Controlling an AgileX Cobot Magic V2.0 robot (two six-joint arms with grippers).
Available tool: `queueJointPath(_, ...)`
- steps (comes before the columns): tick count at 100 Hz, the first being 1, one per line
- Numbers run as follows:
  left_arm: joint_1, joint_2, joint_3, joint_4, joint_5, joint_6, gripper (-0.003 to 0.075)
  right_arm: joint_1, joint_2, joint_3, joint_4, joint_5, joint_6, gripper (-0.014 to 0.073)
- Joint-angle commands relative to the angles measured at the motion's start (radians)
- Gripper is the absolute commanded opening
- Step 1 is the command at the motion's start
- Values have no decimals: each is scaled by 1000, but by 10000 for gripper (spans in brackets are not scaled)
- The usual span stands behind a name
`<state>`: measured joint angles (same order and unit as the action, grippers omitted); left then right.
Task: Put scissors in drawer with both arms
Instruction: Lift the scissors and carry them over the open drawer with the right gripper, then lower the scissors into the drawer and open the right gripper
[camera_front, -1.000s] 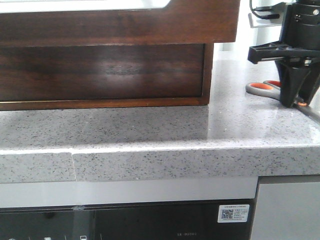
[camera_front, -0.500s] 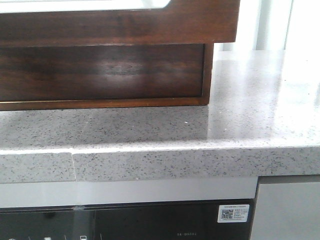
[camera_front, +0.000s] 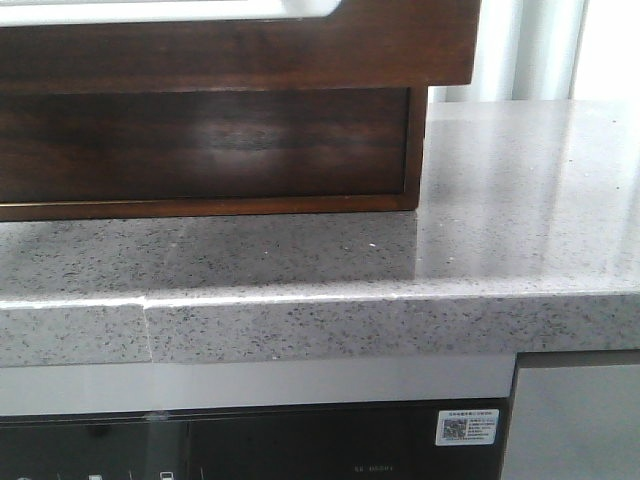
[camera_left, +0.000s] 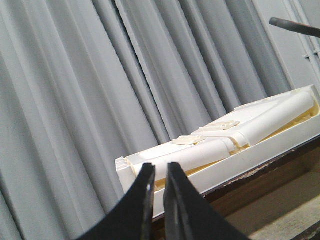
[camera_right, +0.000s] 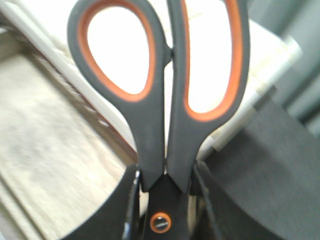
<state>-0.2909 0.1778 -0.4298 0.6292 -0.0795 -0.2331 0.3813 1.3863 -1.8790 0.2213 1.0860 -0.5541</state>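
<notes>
The scissors (camera_right: 150, 125) have grey handles, orange-lined loops and an orange pivot dot. They show in the blurred right wrist view, handles pointing away from the wrist. My right gripper (camera_right: 165, 186) is shut on them just above the pivot. The blades are hidden. The drawer (camera_front: 240, 45) is a glossy dark-brown front with a white top edge, at the top of the front view. My left gripper (camera_left: 160, 172) is shut and empty, in front of the drawer's white insert (camera_left: 240, 135). Neither gripper shows in the front view.
A grey speckled countertop (camera_front: 480, 230) runs under the dark wood cabinet body (camera_front: 210, 150). Below the counter is a black appliance front (camera_front: 300, 445). Grey curtains (camera_left: 75, 100) hang behind the drawer. The scissors' handles, seen edge-on, reach into a corner of the left wrist view.
Earlier my right gripper stood over the scissors on the counter at the right of the front view. Both have since left that view.
</notes>
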Motion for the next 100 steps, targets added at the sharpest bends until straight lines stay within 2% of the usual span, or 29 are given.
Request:
queueJointPath(1,-2,12,-33,-17,-57,-10,3,62,-29,-33,55,-99,-130,-124)
queueJointPath(15,-2,12,-33,-17,-57,-10,3,157,5,-33,55,-121,-258,-124)
queueJointPath(44,-2,12,-33,-17,-57,-10,3,244,115,-33,55,-115,-282,-124)
queueJointPath(100,-2,12,-33,-17,-57,-10,3,248,259,-33,57,-47,-320,-124)
